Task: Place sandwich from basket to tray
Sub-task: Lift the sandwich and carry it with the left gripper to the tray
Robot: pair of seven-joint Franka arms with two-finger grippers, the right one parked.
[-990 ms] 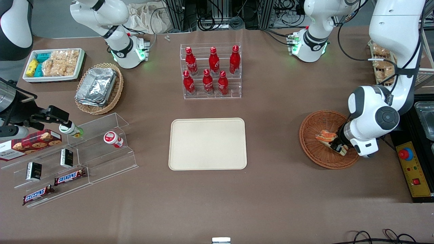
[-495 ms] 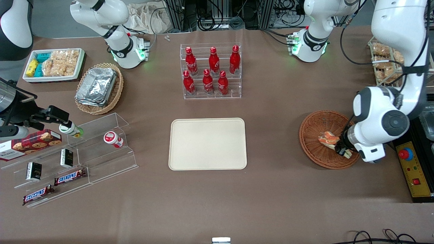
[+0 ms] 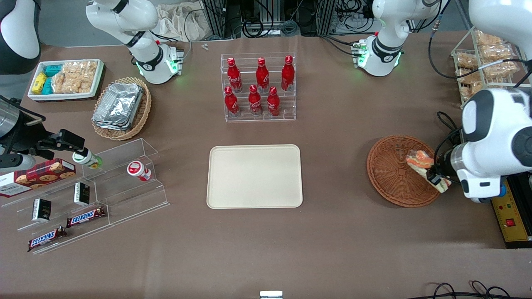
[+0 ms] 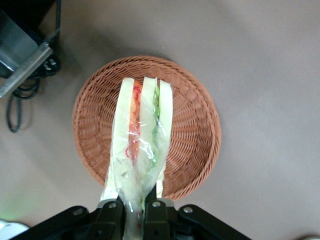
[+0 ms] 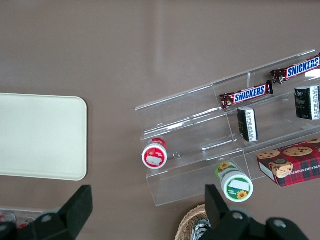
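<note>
The sandwich point(image 3: 420, 162), a clear-wrapped wedge of white bread with orange and green filling, hangs in my left gripper point(image 3: 435, 179), lifted above the round reddish-brown wicker basket point(image 3: 392, 172) at the working arm's end of the table. In the left wrist view the gripper point(image 4: 134, 209) is shut on the sandwich's point(image 4: 141, 145) wrapped end, with the basket point(image 4: 195, 125) below and nothing else in it. The cream-beige tray point(image 3: 254, 176) lies flat in the middle of the table, with nothing on it; it also shows in the right wrist view point(image 5: 40, 136).
A clear rack of red bottles point(image 3: 258, 87) stands farther from the front camera than the tray. A control box with a red button point(image 3: 509, 211) lies beside the basket. A clear stepped shelf with snacks point(image 3: 89, 195), a foil-container basket point(image 3: 120, 107) and a white snack tray point(image 3: 66, 79) lie toward the parked arm's end.
My left gripper has risen with the sandwich, lifting it off the basket floor, and has drifted toward the working arm's edge of the table.
</note>
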